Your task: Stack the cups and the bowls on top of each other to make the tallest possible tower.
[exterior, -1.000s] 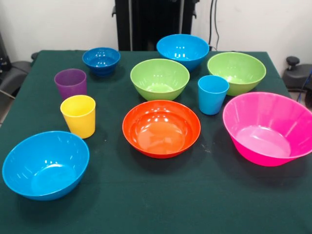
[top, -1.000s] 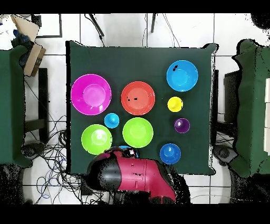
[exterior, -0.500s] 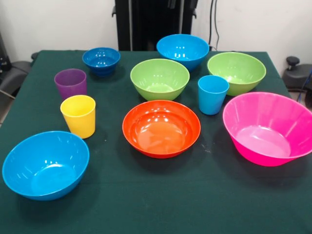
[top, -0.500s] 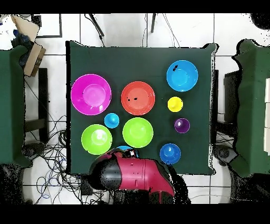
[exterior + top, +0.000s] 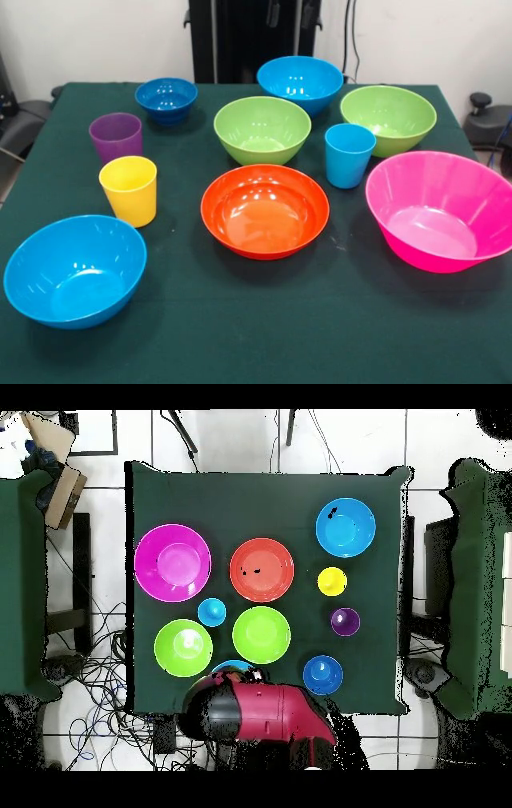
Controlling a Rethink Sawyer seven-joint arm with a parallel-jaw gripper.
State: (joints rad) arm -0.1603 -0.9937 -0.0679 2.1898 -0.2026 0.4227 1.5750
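Nearest, a light blue bowl is sitting by the table's front edge, bare cloth spreading alongside. The orange bowl, pink bowl and yellow cup are standing apart behind. Farther, purple cup, blue cup, green bowls. The arm is overhanging the far edge; its claw is open.
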